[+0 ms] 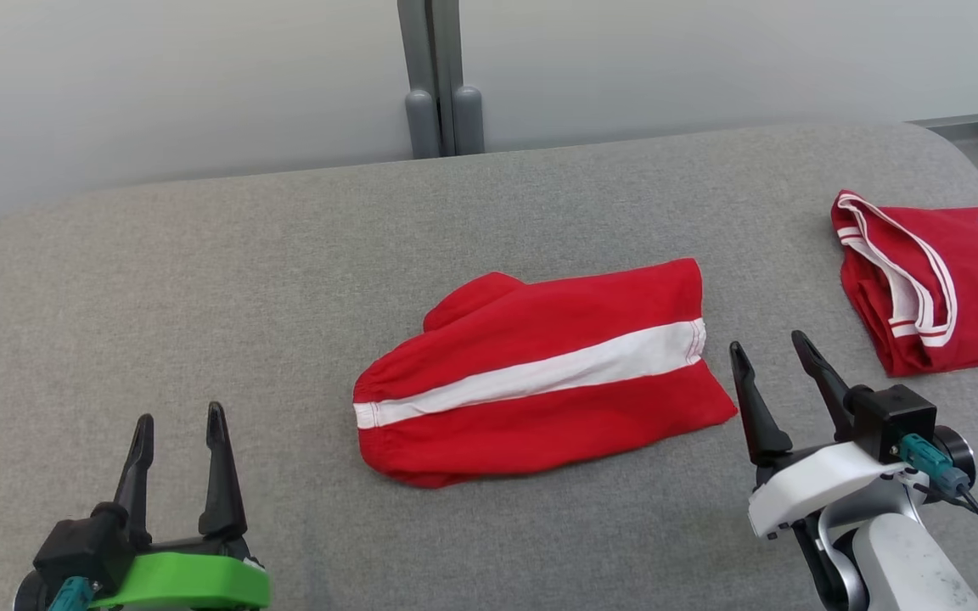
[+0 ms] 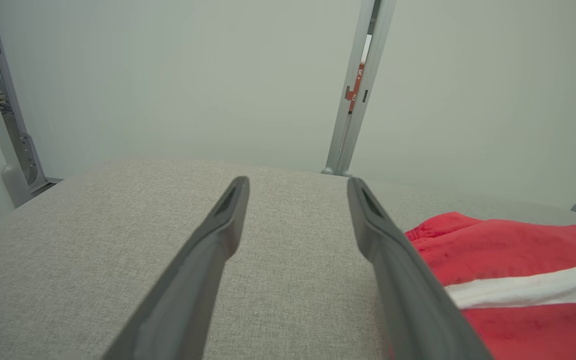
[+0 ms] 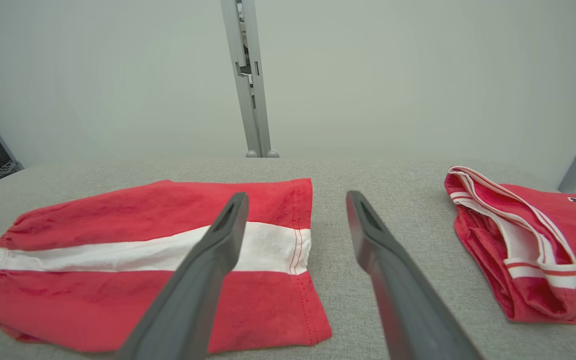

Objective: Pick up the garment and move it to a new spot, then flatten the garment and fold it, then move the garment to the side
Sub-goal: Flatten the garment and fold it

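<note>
The garment (image 1: 540, 373) is a pair of red shorts with a white side stripe, lying folded flat in the middle of the grey table (image 1: 200, 280). It also appears at the right of the left wrist view, garment (image 2: 513, 270), and at the left of the right wrist view, garment (image 3: 133, 260). My left gripper (image 1: 179, 420) stands open near the front left, well apart from the cloth, nothing between its fingers (image 2: 218, 230). My right gripper (image 1: 769, 346) is open just off the garment's right edge, holding nothing.
A second folded red garment with white trim and lettering (image 1: 939, 280) lies at the table's right edge, also seen as the red top (image 3: 528, 240). Pale wall panels with a grey post (image 1: 442, 76) stand behind the table.
</note>
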{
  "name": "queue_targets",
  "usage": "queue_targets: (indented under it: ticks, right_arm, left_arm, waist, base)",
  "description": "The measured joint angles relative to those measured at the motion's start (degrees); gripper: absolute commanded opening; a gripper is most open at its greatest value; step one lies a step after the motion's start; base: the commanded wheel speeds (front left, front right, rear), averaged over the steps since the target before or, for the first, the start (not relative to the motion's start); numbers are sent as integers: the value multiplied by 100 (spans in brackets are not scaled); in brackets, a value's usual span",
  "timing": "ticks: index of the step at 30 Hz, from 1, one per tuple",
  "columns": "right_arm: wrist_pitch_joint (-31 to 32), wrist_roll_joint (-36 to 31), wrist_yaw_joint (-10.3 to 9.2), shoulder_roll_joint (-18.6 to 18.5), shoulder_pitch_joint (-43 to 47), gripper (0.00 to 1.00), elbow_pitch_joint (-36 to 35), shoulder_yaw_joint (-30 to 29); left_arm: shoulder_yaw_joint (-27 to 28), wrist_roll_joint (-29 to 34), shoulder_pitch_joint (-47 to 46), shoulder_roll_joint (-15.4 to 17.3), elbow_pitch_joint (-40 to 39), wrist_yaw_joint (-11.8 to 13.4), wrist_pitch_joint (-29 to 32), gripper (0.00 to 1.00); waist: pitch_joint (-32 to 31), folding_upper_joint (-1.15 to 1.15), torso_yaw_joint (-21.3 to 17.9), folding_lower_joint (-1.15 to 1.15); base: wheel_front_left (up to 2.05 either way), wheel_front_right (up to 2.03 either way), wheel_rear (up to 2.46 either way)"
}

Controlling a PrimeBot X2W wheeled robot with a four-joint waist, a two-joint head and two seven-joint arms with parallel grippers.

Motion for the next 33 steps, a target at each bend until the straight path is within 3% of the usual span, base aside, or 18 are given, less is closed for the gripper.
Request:
queue_targets:
  ticks: [13,33]
  right_arm:
    - [-114,45,0,51,-14,100,212,-90]
    - [-146,41,0,126,-2,100,249,-153]
  left_arm:
    - [315,152,105,-63,517,-266,-1,100]
    - [157,-43,132,-67,539,-292,-1,100]
  waist:
    - [-178,0,231,0]
    - [-119,0,200,0]
  base:
    - [0,0,0]
    - [0,0,0]
